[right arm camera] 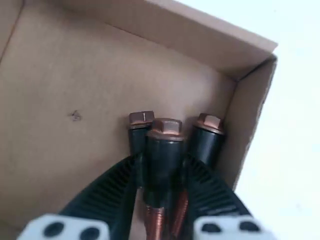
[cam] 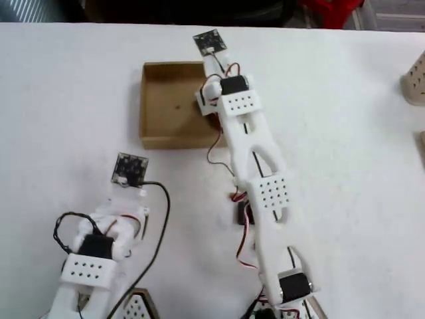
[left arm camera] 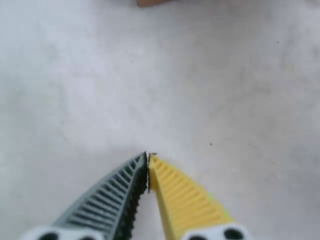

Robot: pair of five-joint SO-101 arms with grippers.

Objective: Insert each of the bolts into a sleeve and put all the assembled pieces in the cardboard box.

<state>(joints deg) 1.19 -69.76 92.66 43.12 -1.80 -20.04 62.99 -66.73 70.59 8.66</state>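
The cardboard box (cam: 159, 136) sits on the white table, at the back centre. My right gripper (right arm camera: 162, 172) hangs inside the box near its corner, shut on an assembled piece (right arm camera: 164, 145): a black sleeve with a copper bolt head on top and threads below. Two more assembled pieces (right arm camera: 139, 131) (right arm camera: 207, 135) lie in the box just behind it, one on each side, close to the box wall (right arm camera: 250, 115). My left gripper (left arm camera: 148, 167) is shut with nothing in it, just above bare table at the front left, in front of the box.
Wooden perforated blocks (cam: 415, 80) stand at the table's right edge. Another perforated piece (cam: 136, 307) lies at the front edge beside the left arm (cam: 93, 256). A black cable (cam: 159, 226) loops across the table between the arms.
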